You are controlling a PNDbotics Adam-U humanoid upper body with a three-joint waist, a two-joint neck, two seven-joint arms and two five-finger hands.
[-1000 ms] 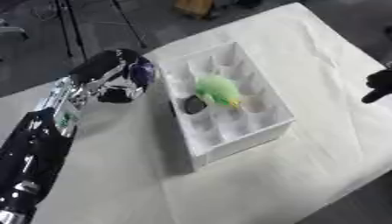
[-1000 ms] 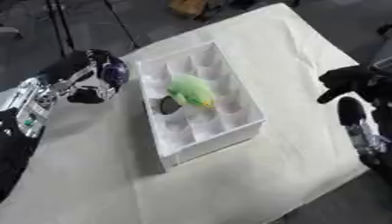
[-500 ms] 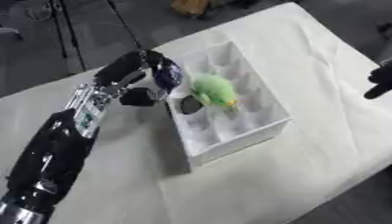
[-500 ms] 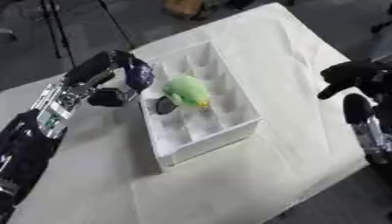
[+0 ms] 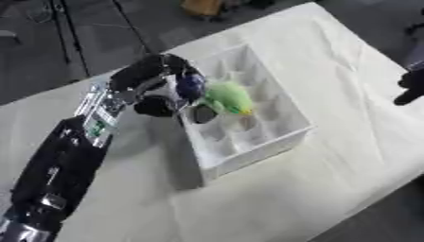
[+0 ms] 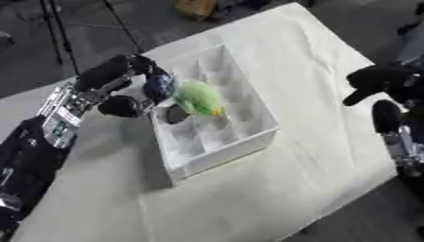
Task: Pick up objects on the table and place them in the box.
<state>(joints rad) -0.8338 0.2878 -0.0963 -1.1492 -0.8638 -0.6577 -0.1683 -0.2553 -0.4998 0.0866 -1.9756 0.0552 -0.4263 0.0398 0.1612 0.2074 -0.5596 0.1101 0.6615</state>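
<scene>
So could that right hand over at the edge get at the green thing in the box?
Probably yes. The right hand hangs apart over bare cloth, nothing between it and the green object lying uncovered in the white box; the left hand crowds the left side.

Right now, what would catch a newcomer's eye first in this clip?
The bright green object lying in the white compartmented box at mid-table stands out. Next, the left hand at the box's left wall, fingers curled round a dark blue object. The right hand hangs at the right edge.

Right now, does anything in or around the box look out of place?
The green plush toy lies across several compartments of the white divided box instead of inside one. A dark round object sits in one cell. Nothing looks spilled or damaged.
</scene>
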